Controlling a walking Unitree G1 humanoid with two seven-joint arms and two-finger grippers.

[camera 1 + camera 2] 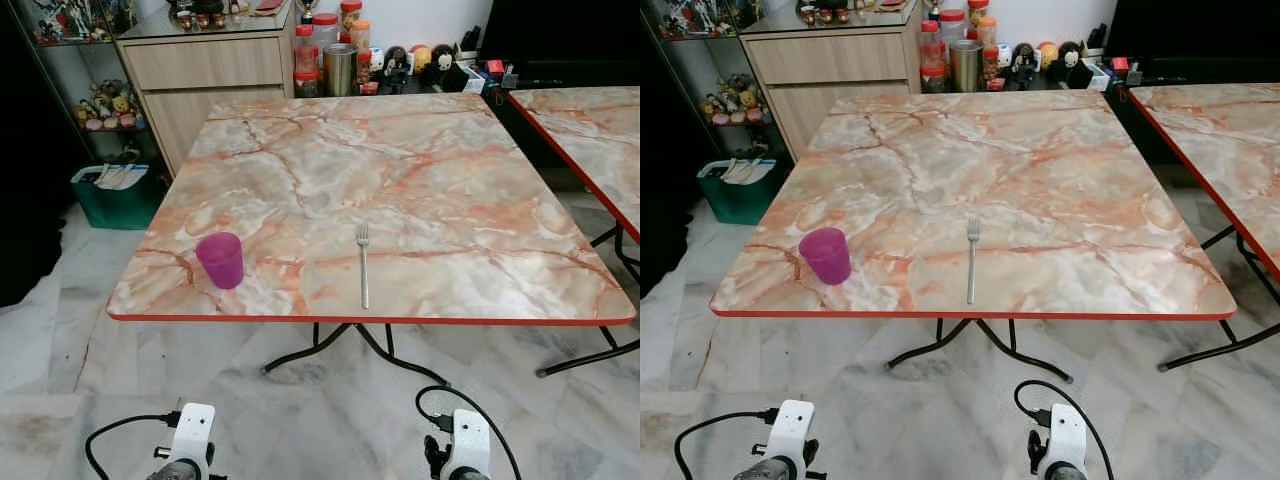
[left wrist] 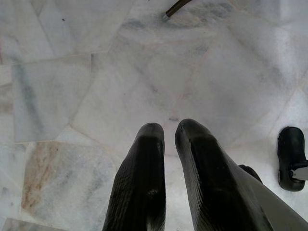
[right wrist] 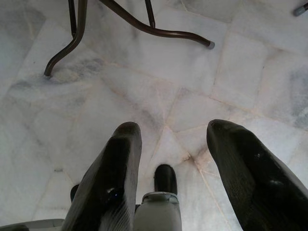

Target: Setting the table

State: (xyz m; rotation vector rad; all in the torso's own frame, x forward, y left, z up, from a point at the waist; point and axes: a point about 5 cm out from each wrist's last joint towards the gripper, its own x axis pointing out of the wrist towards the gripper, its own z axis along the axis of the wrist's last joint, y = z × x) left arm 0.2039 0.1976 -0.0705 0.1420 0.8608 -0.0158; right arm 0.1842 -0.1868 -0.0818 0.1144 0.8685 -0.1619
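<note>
1. We are standing before the marble-patterned table (image 1: 420, 190), both arms hanging low over the pale floor (image 2: 72, 72) — neither is holding anything.
2. Our left gripper (image 2: 168, 132) is showing its two black fingers nearly pressed together, a slit between the tips; our right gripper (image 3: 173, 132) is holding its fingers well apart.
3. We are counting one purple cup (image 1: 220, 260), upright near the front edge at about seven o'clock on the tabletop, and one fork (image 1: 363, 265), lying with its tines pointing to twelve o'clock, at roughly six o'clock. The two are well apart.
4. We are seeing no plate on the table; a second table (image 1: 590, 130) is standing at three o'clock, with a cabinet (image 1: 205, 75) and jars (image 1: 325, 45) at twelve.
5. We are judging the setting barely begun. To do the next step well, we should be stepping closer first, then raising one arm above the red rim before reaching — coming at the cup from the side, jaws wide, so it is not tipped toward the edge.
</note>
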